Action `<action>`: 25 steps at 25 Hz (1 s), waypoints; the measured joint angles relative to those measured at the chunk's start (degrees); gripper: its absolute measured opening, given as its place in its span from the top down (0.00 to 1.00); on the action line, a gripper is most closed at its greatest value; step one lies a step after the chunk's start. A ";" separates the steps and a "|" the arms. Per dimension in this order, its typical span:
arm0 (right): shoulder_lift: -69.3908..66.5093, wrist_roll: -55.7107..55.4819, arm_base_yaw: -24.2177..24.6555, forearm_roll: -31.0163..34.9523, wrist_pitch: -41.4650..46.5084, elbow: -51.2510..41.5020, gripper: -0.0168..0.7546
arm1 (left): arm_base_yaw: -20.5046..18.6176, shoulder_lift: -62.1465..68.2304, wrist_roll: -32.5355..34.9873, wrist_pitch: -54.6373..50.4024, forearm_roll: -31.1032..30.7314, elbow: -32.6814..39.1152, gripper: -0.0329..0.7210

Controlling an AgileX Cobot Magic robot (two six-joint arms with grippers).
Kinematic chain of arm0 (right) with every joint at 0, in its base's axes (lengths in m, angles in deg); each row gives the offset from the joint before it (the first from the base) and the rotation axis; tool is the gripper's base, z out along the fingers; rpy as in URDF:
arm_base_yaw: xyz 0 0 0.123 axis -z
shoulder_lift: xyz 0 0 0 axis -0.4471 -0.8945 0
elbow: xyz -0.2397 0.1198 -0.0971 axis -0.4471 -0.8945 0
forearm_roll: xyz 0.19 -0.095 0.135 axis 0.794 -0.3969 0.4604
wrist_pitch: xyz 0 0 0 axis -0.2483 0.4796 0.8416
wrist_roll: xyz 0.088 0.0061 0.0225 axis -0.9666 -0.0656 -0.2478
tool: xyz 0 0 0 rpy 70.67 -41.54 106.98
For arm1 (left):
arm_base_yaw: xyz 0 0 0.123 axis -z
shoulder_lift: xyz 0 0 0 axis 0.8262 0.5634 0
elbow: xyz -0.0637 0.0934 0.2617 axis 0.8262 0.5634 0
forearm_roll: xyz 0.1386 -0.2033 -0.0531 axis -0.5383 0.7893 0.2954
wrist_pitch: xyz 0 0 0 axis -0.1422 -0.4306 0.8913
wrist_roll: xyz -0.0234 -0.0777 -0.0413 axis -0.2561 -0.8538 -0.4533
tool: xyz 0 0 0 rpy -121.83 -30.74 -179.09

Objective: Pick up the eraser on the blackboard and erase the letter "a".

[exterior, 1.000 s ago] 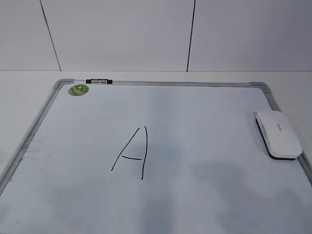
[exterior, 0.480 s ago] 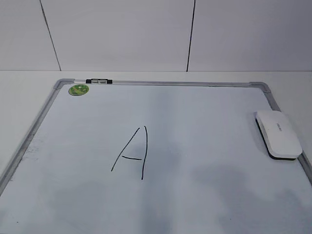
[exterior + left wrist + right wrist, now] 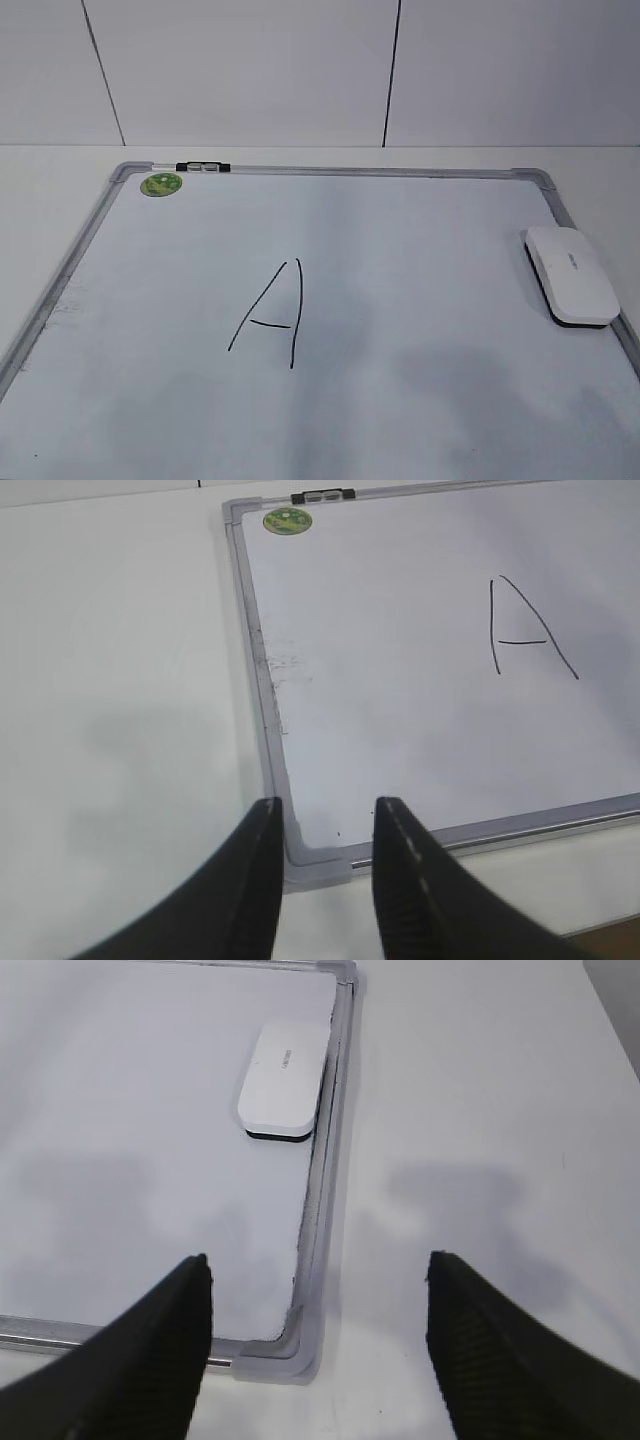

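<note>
**Eraser lies untouched along the board's right edge**

The eraser (image 3: 570,274) rests flat on the blackboard (image 3: 420,230), against its right frame, long axis running along that frame, near-to-far. The drawn letter "A" (image 3: 270,313) stands mid-board, well apart. Left gripper (image 3: 325,825) fingers are narrowly parted and empty; right gripper (image 3: 318,1285) fingers are spread wide, empty, above the counter (image 3: 480,1080). Since a second ago, nothing on the board has moved.

White blackboard (image 3: 420,300) w/ grey frame, green round sticker (image 3: 161,184). Black marker letter (image 3: 270,315). White eraser (image 3: 570,273), dark felt base; black hands.
</note>
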 joint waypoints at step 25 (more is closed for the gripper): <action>0.00 0.00 9.78 -0.13 0.00 0.00 0.28 | -4.79 0.00 0.00 0.00 0.00 0.00 0.65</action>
